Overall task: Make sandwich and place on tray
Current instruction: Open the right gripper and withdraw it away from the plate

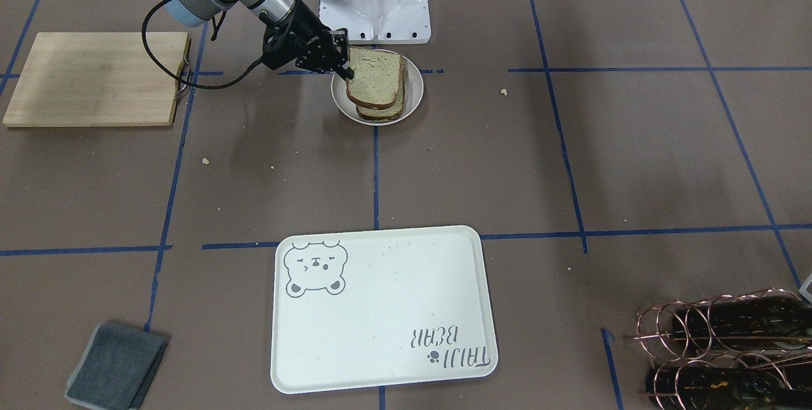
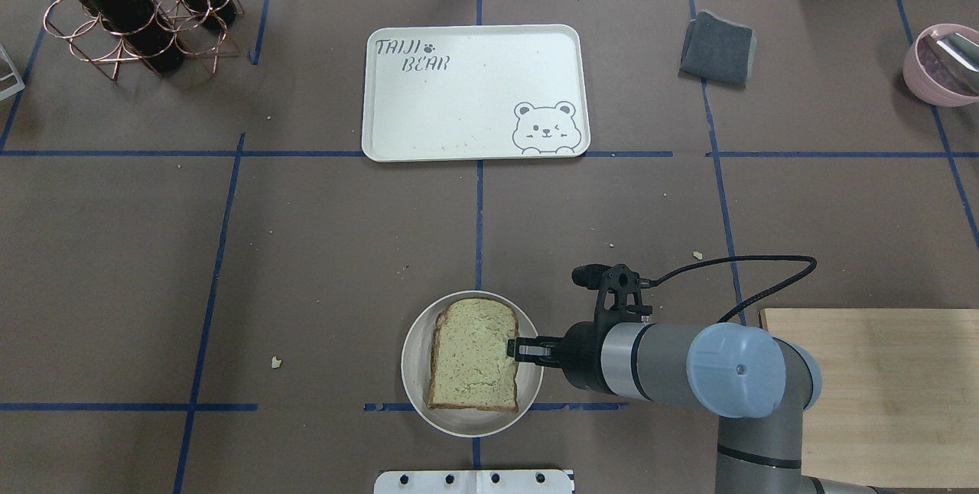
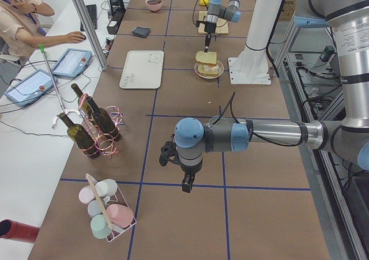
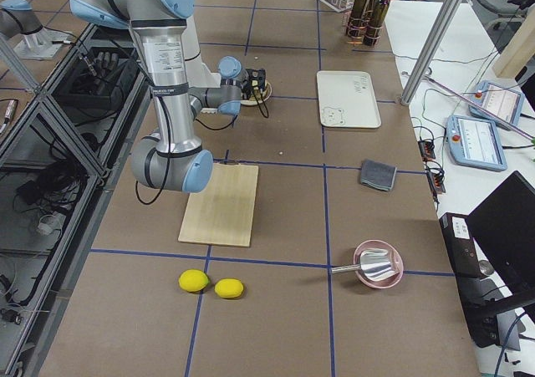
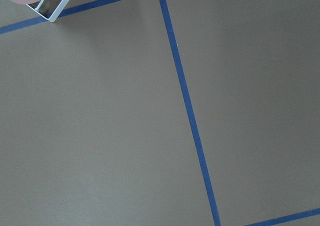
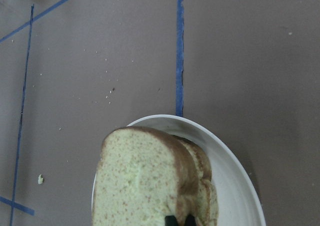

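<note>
On the big brown counter (image 2: 306,249) lies the cream bear tray (image 2: 459,104), far from the robot, and a round white dish (image 2: 417,394) sits close to the robot, well apart from the tray. The sandwich (image 2: 470,352) shows as two bread slices stacked in the dish, and the right hand (image 2: 514,349) pinches the edge of the top slice. The left hand (image 3: 187,185) hangs over the counter away from the dish, and I cannot tell if it is spread or pressed together.
</note>
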`<state>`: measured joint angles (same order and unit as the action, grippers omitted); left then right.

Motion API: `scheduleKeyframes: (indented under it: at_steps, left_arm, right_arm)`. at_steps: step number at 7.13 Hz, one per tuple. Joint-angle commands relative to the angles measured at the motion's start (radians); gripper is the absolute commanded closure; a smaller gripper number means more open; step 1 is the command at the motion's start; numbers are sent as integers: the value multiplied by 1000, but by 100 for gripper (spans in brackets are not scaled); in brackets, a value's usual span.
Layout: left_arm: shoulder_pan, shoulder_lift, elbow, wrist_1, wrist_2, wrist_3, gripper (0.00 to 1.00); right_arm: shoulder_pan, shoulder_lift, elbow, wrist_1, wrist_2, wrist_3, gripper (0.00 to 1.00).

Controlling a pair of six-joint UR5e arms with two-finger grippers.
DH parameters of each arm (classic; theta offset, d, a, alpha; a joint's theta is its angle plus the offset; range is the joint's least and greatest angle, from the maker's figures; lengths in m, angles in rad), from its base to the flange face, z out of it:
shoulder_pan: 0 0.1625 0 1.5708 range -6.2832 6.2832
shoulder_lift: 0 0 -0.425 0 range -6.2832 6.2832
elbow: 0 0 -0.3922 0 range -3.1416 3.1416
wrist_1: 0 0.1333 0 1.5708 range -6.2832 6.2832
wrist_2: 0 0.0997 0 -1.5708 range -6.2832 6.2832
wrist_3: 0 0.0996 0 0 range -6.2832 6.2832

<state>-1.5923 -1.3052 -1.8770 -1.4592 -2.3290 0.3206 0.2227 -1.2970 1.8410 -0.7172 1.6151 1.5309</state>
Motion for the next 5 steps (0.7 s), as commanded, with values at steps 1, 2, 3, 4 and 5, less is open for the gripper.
scheduleKeyframes:
  at_steps: [1,2,3,4,5]
  left_arm:
    - [2,0,-1,-1,-1,0,0]
    - [2,0,-1,-1,-1,0,0]
    - [0,-2,-5,-7,-1,0,0]
    - [0,-14,-10,-12,-1,-2,0]
    - [0,-35,-23,-13,0,-2,0]
  right_arm:
    - [-10,33,1,-49,-26,3,1]
    - [-8,42,21,-98,-52,2,0]
    - [0,39,76,-193,-43,0,0]
    - [59,42,124,-357,-6,-3,0]
    - [178,38,130,-448,134,-18,0]
